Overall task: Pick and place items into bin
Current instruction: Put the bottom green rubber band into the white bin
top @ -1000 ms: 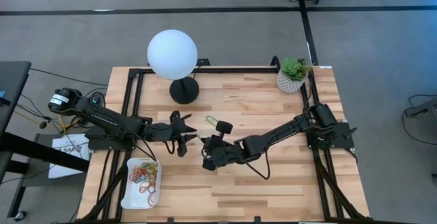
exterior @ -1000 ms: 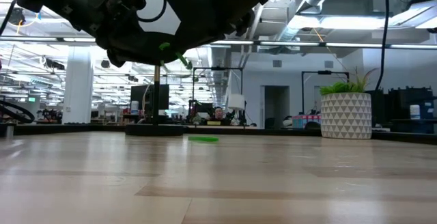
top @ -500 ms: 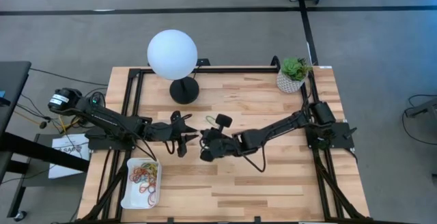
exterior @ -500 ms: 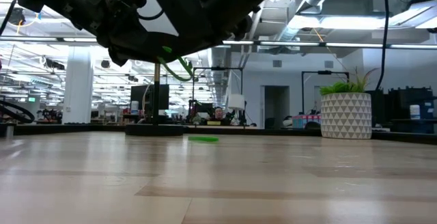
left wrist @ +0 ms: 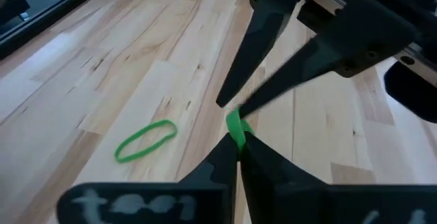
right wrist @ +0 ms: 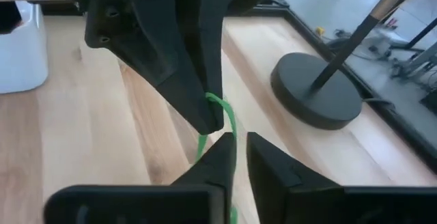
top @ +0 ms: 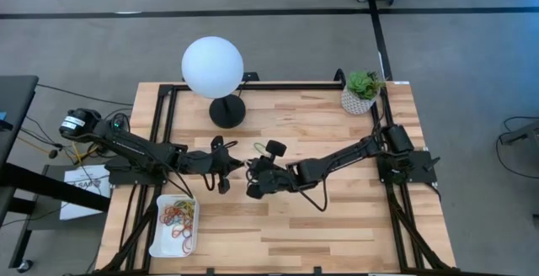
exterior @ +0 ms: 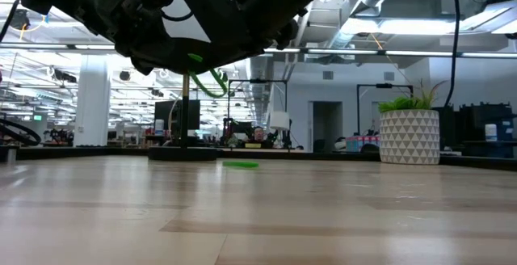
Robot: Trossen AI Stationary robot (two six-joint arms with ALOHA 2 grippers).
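Bin point(top: 174, 227), white, sits at the near left table edge with a pile of coloured bands point(top: 178, 216) in it. Mid-table and above the wood, left gripper point(left wrist: 237, 136) is pinched shut on a green band point(left wrist: 235, 126), tip to tip with right gripper point(right wrist: 235, 141), whose fingers stand slightly apart with the same band between them. Farther back, a second green band point(left wrist: 144, 140) lies flat on the table, then lamp base point(right wrist: 318, 89) and plant pot point(top: 360, 93).

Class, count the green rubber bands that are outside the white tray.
2. One lies loose on the table behind the arms. The other is in the air between the two end effectors, pinched by the left end effector. More may be hidden under the arms.
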